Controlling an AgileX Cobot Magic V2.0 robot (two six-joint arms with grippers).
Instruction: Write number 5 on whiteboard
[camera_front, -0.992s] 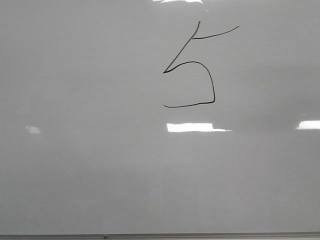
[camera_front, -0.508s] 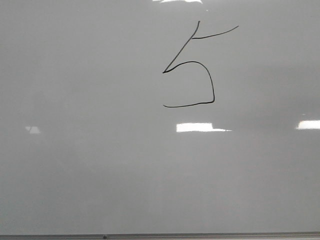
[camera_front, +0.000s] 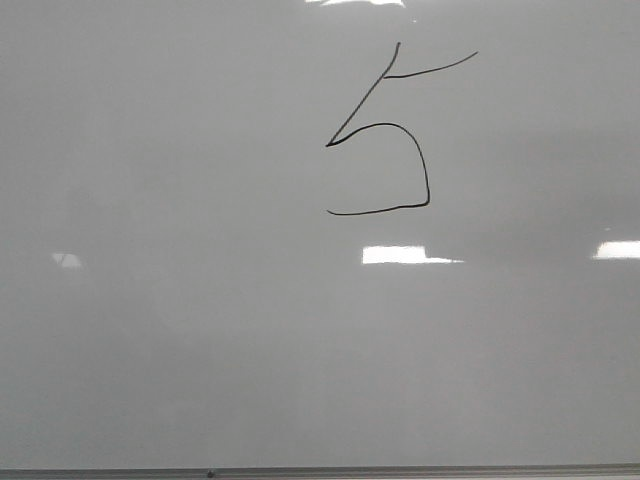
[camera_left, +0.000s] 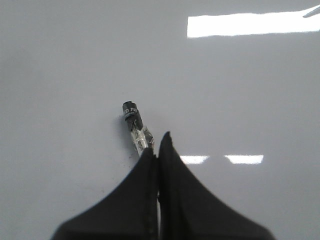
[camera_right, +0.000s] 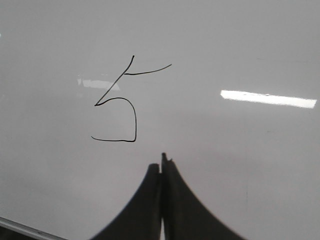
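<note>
Holding a marker (camera_left: 134, 129) in pinched jaws, the left gripper (camera_left: 158, 150) sees only blank whiteboard (camera_front: 150, 350); the finished 5 (camera_front: 385, 135) lies ahead of the right gripper (camera_right: 162, 165), whose jaws are closed on nothing
</note>
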